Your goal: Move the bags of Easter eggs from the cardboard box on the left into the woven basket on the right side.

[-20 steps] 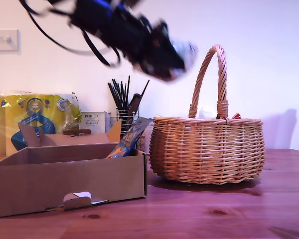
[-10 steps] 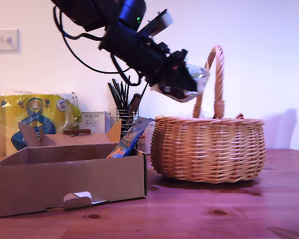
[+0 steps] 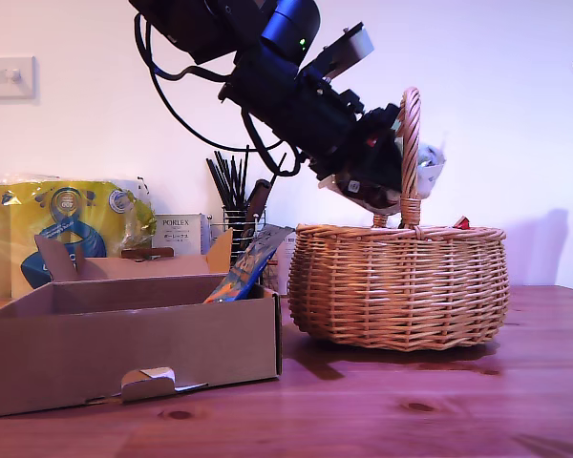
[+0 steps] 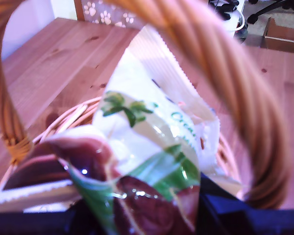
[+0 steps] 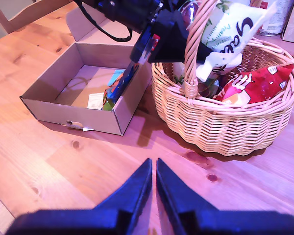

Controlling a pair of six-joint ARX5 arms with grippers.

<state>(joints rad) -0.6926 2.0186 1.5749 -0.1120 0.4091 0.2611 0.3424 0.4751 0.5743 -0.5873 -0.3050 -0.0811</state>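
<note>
Since the earlier exterior pictures, my first gripper [image 3: 406,172] has travelled from above the cardboard box [image 3: 134,353] toward the exterior view's right and now sits at the arched handle of the woven basket [image 3: 401,286], clamped on a green-white bag [image 3: 428,170] that pokes out past the handle above the basket's opening. One blue and orange bag [image 3: 248,264] leans against the box's wall nearest the basket, and a red bag [image 3: 461,223] peeks over the basket's rim. Behind stand a yellow plastic pack [image 3: 72,224], a white Porlex box [image 3: 180,234] and a wire pot of black sticks [image 3: 234,196] against a pale wall with a light switch [image 3: 8,76]. From the first wrist view, the green-white bag [image 4: 152,161] fills the frame, blurred, with the handle [image 4: 225,83] arching over it and the wooden table [image 4: 54,63] beyond. From the second wrist view, my second gripper [image 5: 154,178] hangs over bare table [image 5: 63,171], jaws closed together on nothing, facing the box [image 5: 78,107] and basket [image 5: 235,127].
</note>
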